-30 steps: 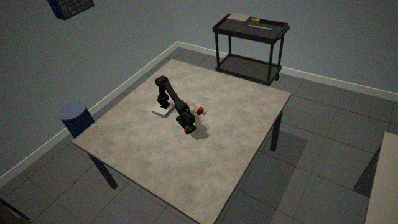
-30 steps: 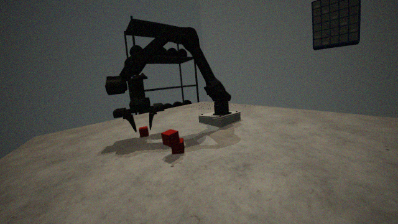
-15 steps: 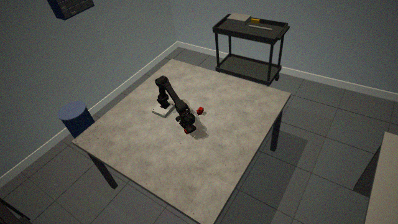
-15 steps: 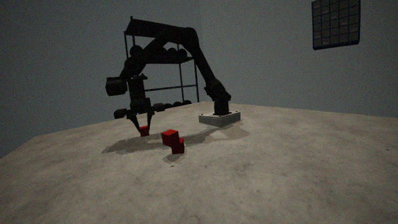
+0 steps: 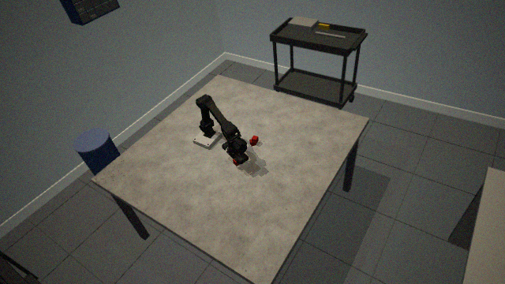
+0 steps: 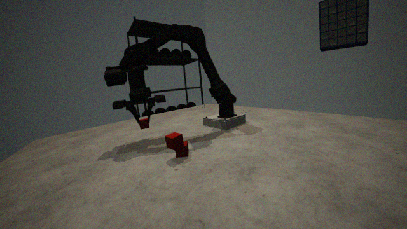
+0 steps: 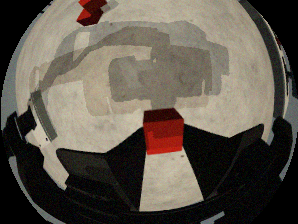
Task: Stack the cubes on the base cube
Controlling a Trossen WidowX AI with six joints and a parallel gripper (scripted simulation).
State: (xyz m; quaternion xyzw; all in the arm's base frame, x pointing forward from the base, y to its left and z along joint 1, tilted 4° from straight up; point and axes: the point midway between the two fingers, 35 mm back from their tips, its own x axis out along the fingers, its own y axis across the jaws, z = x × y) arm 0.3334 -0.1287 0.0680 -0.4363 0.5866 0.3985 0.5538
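Gripper fingers stand partly open, closed in on opposite sides of a loose red cube, which is grasped near the tips and hangs above the table. The base cube is the landmark: in the exterior view, the held cube is up and to its left, well apart from it. The other loose cube rests on top of the base cube, overhanging to its left in that view, its top face looking about level. The wrist view shows the stacked pair at its upper edge, too cut off to tell which cube is which.

In the top view, the arm's pale base plate is left of the base cube, a blue cylinder is farther left, and a dark cart is beyond it toward the upper right. The exterior view shows a dark shelf rack behind the base cube. Any lettering on the arm is too dark to read.
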